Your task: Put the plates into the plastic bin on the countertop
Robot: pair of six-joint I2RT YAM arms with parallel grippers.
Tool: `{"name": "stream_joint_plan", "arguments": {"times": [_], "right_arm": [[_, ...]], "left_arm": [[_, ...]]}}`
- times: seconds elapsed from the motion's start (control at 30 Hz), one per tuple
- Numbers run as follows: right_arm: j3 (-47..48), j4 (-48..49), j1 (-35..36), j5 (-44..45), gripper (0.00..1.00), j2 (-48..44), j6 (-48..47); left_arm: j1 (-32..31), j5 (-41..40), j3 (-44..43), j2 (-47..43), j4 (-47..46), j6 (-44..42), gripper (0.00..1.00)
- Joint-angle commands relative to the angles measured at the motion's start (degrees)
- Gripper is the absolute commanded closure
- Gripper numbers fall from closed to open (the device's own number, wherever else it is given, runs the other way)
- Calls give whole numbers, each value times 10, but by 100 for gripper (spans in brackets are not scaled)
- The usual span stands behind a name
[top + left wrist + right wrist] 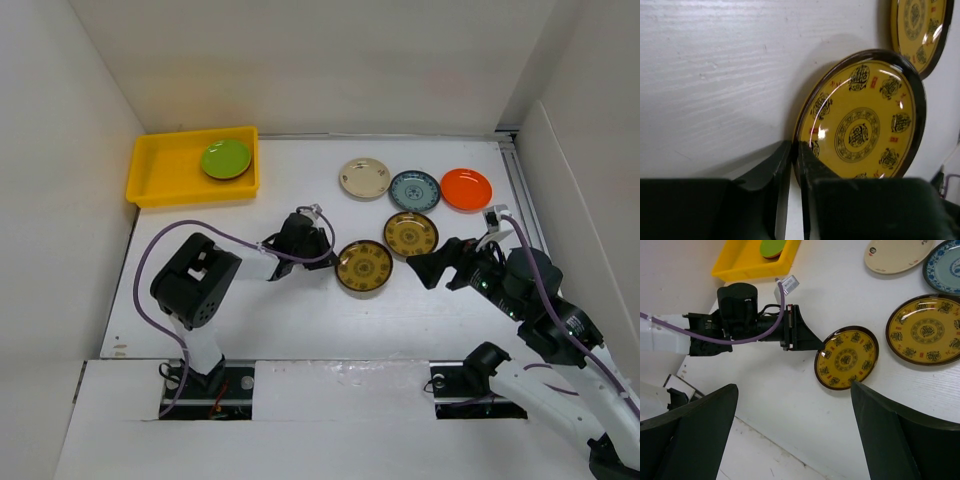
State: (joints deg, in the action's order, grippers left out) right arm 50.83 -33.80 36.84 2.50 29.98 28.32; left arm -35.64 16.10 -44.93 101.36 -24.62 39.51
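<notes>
Pinching a gold plate (364, 268) by its rim with the left gripper (328, 252)
In the middle of the frame, with the right gripper (432, 257) spread wide nearby.

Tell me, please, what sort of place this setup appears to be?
Probably a robot test cell rather than a real kitchen: a bare white table boxed in by plain white walls, two robot arms bolted at its near edge, and plates laid out near a yellow bin.
</notes>
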Motion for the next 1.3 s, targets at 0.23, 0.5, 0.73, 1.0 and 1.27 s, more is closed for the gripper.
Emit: {"name": "stream_joint_plan", "arguments": {"times": [0.23, 0.5, 0.73, 1.0, 1.27], "right_arm": [[3, 41, 1, -12, 0, 1, 2], [3, 35, 1, -6, 0, -5, 2], [-2, 40, 1, -12, 0, -5, 2], [-14, 40, 1, -13, 0, -5, 2], [-25, 40, 1, -31, 0, -5, 2]], "left_arm": [[-5, -40, -21, -32, 96, -8, 100], [63, -194, -63, -156, 216, 61, 100], [204, -215, -167, -140, 273, 114, 100], [371, -193, -335, -15, 285, 162, 100], [424, -193, -582, 182, 367, 128, 100]]}}
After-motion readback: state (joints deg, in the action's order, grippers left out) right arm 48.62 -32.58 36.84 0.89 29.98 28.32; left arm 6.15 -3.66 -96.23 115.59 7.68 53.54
